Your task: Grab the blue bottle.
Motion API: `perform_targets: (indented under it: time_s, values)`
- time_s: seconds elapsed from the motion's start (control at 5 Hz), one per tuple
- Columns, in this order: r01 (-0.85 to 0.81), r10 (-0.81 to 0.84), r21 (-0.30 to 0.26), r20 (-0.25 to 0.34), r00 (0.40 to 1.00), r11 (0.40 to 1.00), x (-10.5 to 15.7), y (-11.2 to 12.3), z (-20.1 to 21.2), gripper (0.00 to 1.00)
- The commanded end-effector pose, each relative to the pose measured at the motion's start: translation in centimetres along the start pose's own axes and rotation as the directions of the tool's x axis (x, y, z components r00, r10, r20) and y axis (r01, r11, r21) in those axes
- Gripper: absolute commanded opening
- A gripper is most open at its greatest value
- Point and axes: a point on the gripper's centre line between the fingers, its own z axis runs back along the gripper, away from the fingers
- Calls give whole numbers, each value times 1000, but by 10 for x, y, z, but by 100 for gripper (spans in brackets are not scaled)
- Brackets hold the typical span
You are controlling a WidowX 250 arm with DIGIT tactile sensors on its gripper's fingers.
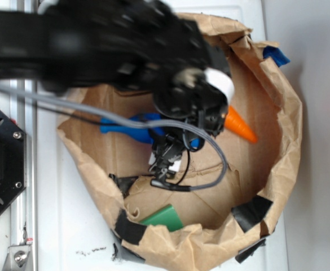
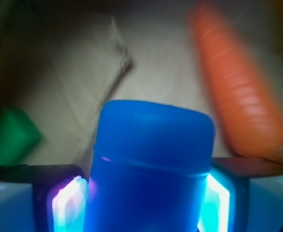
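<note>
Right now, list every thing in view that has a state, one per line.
blue bottle: lying in the bag, clamped between the fingers.
gripper: shut on the blue bottle.
carrot: lying free beside the bottle, untouched.
green block: resting at the bag's edge, untouched.
paper bag: open, rim rolled down.
</note>
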Motion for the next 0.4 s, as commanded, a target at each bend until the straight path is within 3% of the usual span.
perform_targets:
  time_s: [0.0,0.2]
  values:
    - [-254,246,140,73,967,957,15,-9,77,0]
    - [-249,244,142,52,968,958,14,-6,74,0]
